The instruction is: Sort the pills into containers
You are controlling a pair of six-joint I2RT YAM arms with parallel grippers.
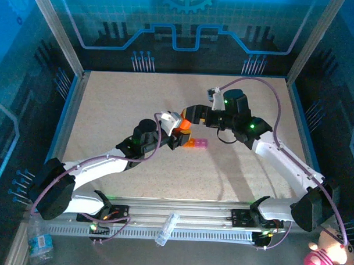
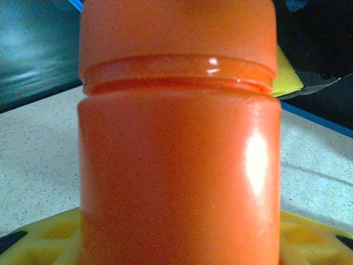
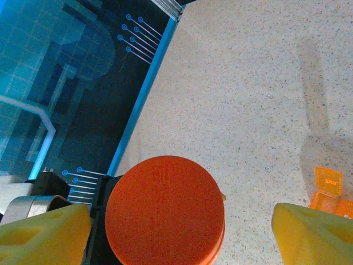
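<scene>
An orange bottle (image 1: 182, 125) with a round cap (image 3: 165, 210) is held upright in the air above the table's middle. My left gripper (image 1: 175, 137) is shut on its body, which sits between the yellow fingers (image 2: 44, 243) in the left wrist view. My right gripper (image 3: 179, 237) hovers open over the cap. One yellow finger (image 3: 44, 232) is close beside the cap and the other (image 3: 314, 234) stands well clear of it. The containers (image 1: 197, 145), a short orange and pink strip, lie on the table just right of the bottle; their orange end (image 3: 328, 187) has a raised lid. The pills are out of view.
Blue panels and an aluminium frame wall the table (image 1: 108, 107) on three sides. Off the near edge stand a water bottle (image 1: 40, 244) at the left and a pink plush toy (image 1: 326, 260) at the right. A small clear vial (image 1: 166, 228) lies on the front rail.
</scene>
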